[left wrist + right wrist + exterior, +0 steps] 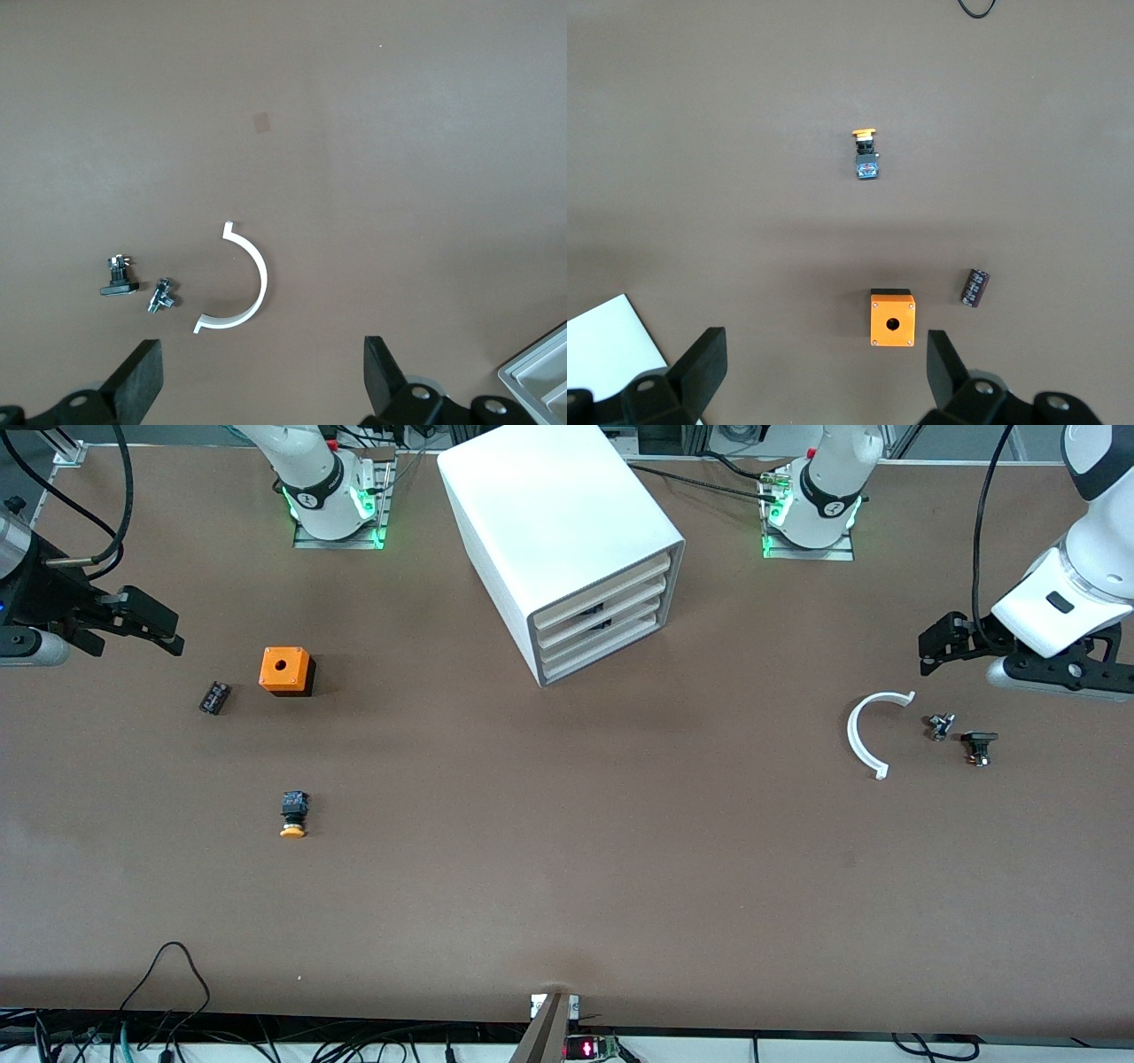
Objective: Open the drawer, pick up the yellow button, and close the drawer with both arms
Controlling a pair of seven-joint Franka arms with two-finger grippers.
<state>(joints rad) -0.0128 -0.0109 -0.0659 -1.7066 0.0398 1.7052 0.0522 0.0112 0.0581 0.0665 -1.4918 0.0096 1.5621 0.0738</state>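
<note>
Fingers wide, empty: left gripper [930, 646] over tabletop [567, 850] | right gripper [146, 624] likewise | drawer [602, 593] shut | button [293, 815] on tabletop

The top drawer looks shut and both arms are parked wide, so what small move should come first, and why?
Probably bring the left tool, open over the table near the white curved clip, toward the top drawer. All three drawers sit flush, so it must open first. The right tool waits open; the button lies on the table.

White cabinet [549, 514], cream drawer [602, 587] fronts; orange-yellow capped black button [293, 814]; orange cube [285, 670]; brown table [567, 850].
</note>
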